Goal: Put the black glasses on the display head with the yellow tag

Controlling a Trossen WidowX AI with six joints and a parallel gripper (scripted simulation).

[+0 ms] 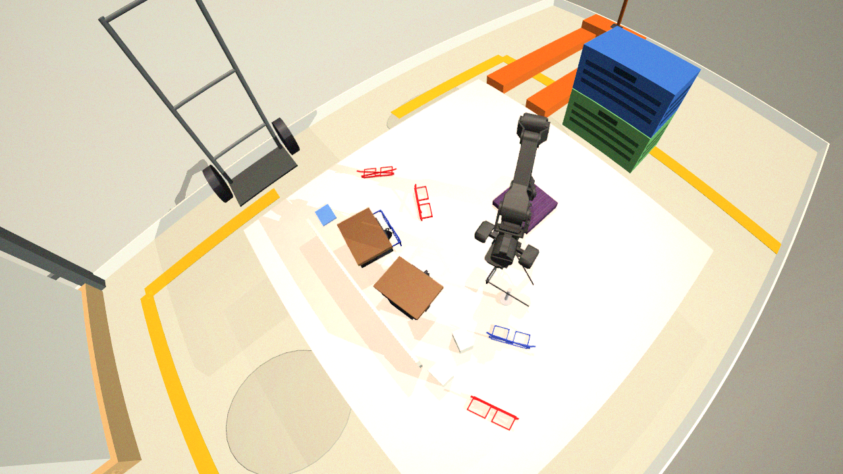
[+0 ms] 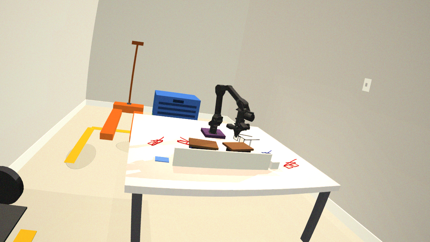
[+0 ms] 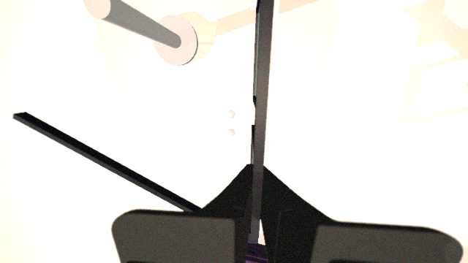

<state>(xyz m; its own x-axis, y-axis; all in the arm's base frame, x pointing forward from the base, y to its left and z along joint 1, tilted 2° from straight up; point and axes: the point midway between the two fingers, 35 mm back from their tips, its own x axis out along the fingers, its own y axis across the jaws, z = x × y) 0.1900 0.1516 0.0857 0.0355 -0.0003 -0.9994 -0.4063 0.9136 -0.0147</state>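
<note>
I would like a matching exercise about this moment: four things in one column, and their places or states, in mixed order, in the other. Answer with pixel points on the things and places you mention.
1. Black glasses [image 1: 508,293] [image 3: 262,91]
2. Dark purple plate [image 1: 543,204] [image 2: 220,135]
3. Blue crate [image 1: 642,56] [image 2: 177,105]
4. Light blue square [image 1: 325,214] [image 2: 161,159]

A. stacked on a green crate
B. gripped by the tool [image 1: 494,276] [image 2: 236,136] [image 3: 257,172]
C. under the arm's base
D. lying on the table [image 1: 648,259] [image 2: 231,192]

Pairs: 1-B, 2-C, 3-A, 4-D

2 brown-topped heads (flat-topped, both) stand between the gripper and the pale wall.
</note>
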